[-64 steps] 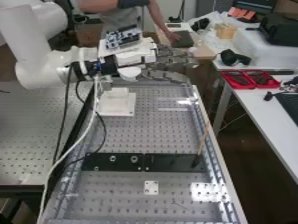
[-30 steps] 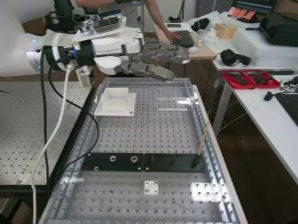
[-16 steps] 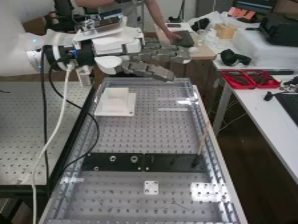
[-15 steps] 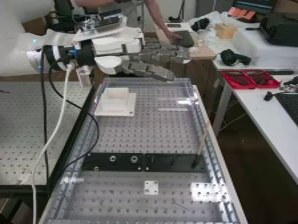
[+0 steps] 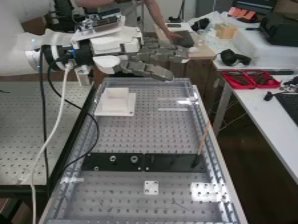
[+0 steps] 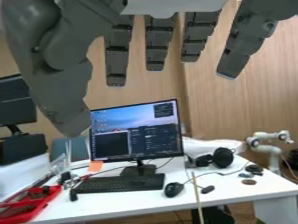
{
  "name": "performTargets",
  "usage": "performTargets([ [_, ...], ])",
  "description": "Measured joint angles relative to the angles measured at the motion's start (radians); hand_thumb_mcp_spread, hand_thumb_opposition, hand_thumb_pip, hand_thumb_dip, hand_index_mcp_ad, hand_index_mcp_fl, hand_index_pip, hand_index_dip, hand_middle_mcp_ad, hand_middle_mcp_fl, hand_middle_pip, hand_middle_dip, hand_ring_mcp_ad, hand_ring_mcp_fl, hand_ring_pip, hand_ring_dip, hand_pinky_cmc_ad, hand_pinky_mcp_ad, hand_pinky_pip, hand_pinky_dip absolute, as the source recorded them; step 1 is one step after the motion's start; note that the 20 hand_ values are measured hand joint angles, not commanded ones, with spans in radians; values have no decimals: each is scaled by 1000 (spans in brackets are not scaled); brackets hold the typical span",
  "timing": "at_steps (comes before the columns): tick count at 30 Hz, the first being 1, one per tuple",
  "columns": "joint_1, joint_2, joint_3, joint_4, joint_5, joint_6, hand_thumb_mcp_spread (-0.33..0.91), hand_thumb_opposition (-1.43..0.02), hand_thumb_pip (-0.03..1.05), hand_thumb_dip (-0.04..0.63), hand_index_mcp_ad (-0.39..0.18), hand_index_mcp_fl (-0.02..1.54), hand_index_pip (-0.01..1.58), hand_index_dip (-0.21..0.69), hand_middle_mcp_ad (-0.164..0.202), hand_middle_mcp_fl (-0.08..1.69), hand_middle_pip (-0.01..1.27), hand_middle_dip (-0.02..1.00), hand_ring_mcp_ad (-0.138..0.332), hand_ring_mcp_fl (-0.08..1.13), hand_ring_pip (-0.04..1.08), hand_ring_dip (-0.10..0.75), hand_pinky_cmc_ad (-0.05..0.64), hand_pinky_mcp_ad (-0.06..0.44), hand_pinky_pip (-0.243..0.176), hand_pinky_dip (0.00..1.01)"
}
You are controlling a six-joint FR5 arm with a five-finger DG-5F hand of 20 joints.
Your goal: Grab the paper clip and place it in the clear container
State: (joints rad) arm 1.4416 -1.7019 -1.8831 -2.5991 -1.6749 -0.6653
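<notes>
My hand [image 5: 148, 59] is held above the far end of the bench [image 5: 140, 135], its fingers straight and pointing to the right in the high view. In the wrist view the fingers of the hand [image 6: 158, 46] hang down spread apart, with the thumb beside them and nothing between. A thin, faint, wire-like mark [image 5: 179, 204] lies on the bench's near part; I cannot tell if it is a paper clip. Clear, shiny edges and glare show along the bench's right side, but I cannot make out a container there.
A white block on a plate [image 5: 116, 102] stands at the bench's far left. Black plates [image 5: 120, 162] cross the bench, with a wooden stick [image 5: 203, 138] upright at their right end and a small white plate [image 5: 151, 187] nearer. Red trays [image 5: 249, 79] lie on the side table.
Since the oldest frame the arm and hand have shifted left in the high view, and the cables swung with them. Over the last second the hand has stayed almost still, fingers straight throughout.
</notes>
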Motion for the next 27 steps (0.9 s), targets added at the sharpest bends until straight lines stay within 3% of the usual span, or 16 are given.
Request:
performTargets([
  [27,1,-7,3,-21,34,-15,302,-749,653,237,-206,204,405,28,5,75,122,175,94,-2,91,99,367,281,-75,372],
])
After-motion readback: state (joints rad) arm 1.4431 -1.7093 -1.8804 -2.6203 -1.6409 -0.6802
